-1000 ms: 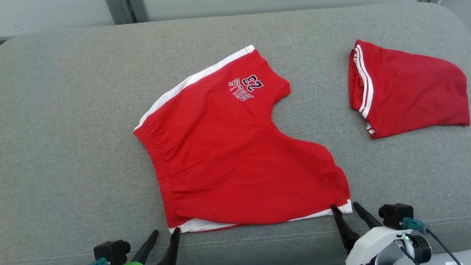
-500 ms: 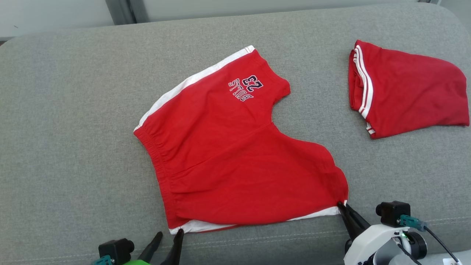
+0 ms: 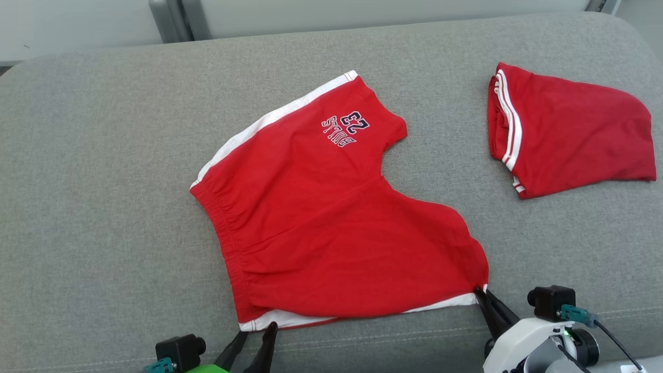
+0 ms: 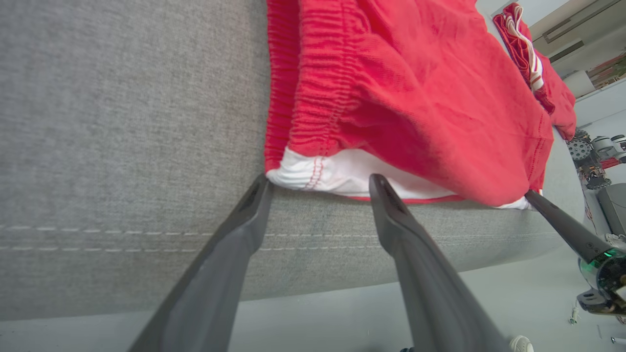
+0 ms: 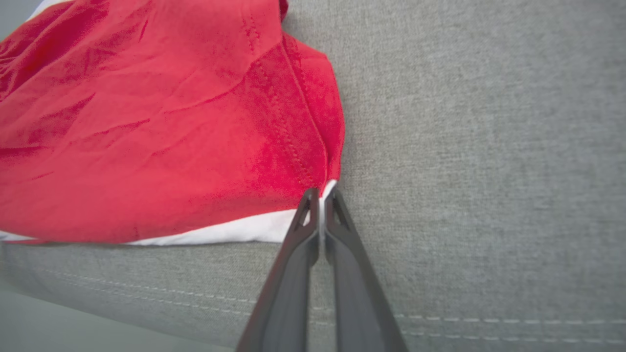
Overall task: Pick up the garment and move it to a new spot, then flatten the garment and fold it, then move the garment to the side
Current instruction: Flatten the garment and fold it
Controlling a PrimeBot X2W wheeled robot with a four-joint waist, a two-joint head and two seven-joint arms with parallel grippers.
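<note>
While my right pincer (image 3: 484, 296) is pinching the white hem corner of the shorts (image 3: 331, 223), jaws closed tight on the cloth, my left pincer (image 3: 257, 331) is standing wide. One of its fingertips is sitting at either side of the other near corner, where the waistband meets the white stripe, and it is gripping nothing yet.

The shorts are lying spread on the grey couch (image 3: 103, 207), roughly in the middle and close to its front edge. The waistband is running along my left and the printed leg is pointing away from me. They are lying mostly flat, with a few shallow creases near the waistband and a slight bunching at the corner I am holding. No part is lying doubled over another as a fold would leave it.

I cannot tell from this whether the carry to a new spot is behind me. Judging by how the cloth is lying, I am somewhere in the flattening, or just setting up the fold. What I am counting as left: closing my left pincer on its corner, making the fold, then shifting the shorts aside. A second garment (image 3: 570, 134), red and folded, is lying well apart on my right, so that side is looking like the place for finished pieces.
</note>
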